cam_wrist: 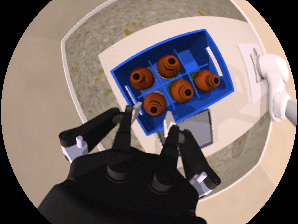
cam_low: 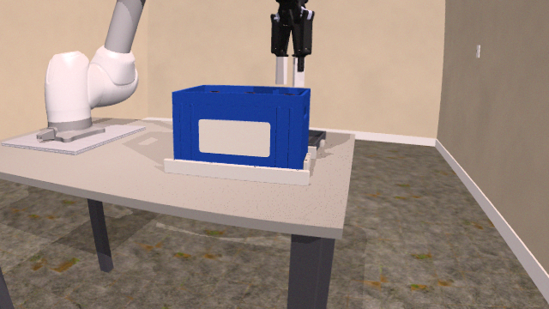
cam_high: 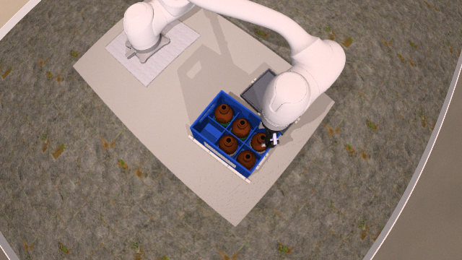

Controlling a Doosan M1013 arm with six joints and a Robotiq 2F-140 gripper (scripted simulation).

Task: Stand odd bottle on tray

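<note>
A blue crate [cam_high: 201,120] [cam_low: 232,107] [cam_wrist: 120,72] stands on the table and holds several brown bottles upright, one to a cell. My gripper [cam_high: 271,139] [cam_low: 289,82] [cam_wrist: 153,112] points straight down over the bottle in the cell nearest the tray [cam_high: 258,141] [cam_wrist: 154,103]. Its fingertips are level with the crate's rim and stand partly open, with nothing between them. The other bottles [cam_high: 224,113] [cam_high: 241,127] [cam_high: 228,144] stand untouched. The dark grey tray [cam_high: 255,90] [cam_low: 316,136] [cam_wrist: 200,125] lies behind the crate, partly hidden by my arm.
One crate cell [cam_high: 207,131] at the corner is empty. The crate sits in a white base frame [cam_low: 236,172]. My arm's base [cam_high: 144,43] [cam_low: 69,124] is mounted on a plate at the table's far corner. The table edge [cam_low: 339,189] is close to the crate's right side.
</note>
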